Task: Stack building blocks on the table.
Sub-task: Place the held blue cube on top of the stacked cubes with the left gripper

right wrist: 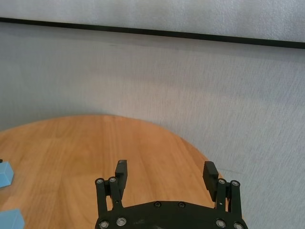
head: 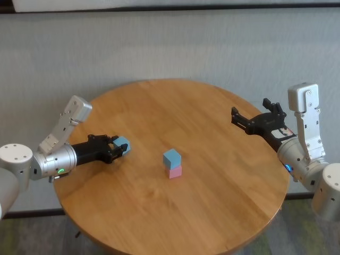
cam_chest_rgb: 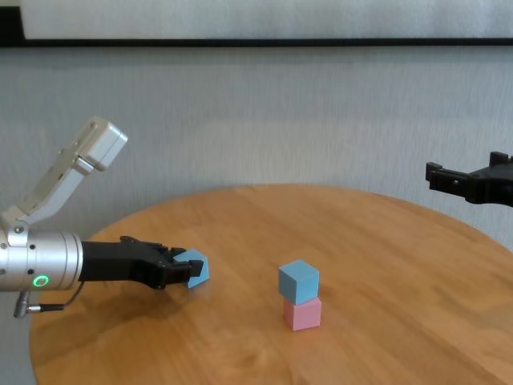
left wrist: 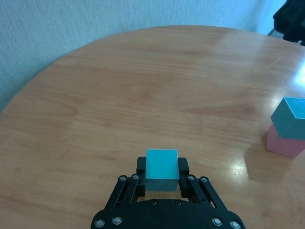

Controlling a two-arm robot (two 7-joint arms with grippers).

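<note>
Head view: round wood table, grey wall; left claw grips blue block, right claw open.

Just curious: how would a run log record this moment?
left gripper: shut on blue block | stack: blue on pink | right gripper: open, idle

The round wooden desk is honey-brown with plank grain. Near its middle, a matte light blue cube tops a matte pink cube. At left, another matte light blue cube sits in the black left gripper. Black right gripper; pale grey textured wall.
</note>
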